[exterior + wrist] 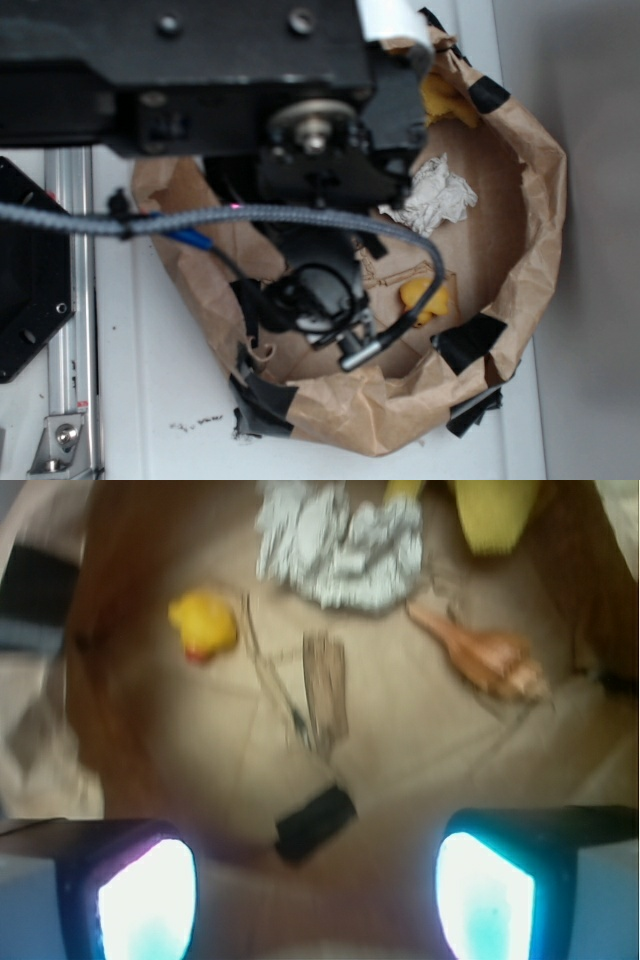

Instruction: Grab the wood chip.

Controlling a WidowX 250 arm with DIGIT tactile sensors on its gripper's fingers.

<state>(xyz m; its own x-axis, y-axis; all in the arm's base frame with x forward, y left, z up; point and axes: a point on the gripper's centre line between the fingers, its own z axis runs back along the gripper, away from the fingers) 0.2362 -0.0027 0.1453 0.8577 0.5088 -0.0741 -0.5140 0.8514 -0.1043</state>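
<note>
The wood chip (325, 685) is a flat grey-brown sliver lying lengthwise on the brown paper floor, in the middle of the wrist view. My gripper (315, 905) hangs above and short of it, open. Its two glowing fingertips (145, 900) stand wide apart at the bottom edge with nothing between them. A black scrap of tape (315, 823) lies between the chip and the gripper. In the exterior view the arm (315, 290) covers the fingers, and the chip cannot be made out there.
An orange-brown seashell (490, 660) lies right of the chip, a yellow rubber duck (203, 625) to its left, and crumpled white paper (340, 545) beyond. A yellow object (495, 515) sits at the far edge. Raised brown paper walls (530, 200) ring everything.
</note>
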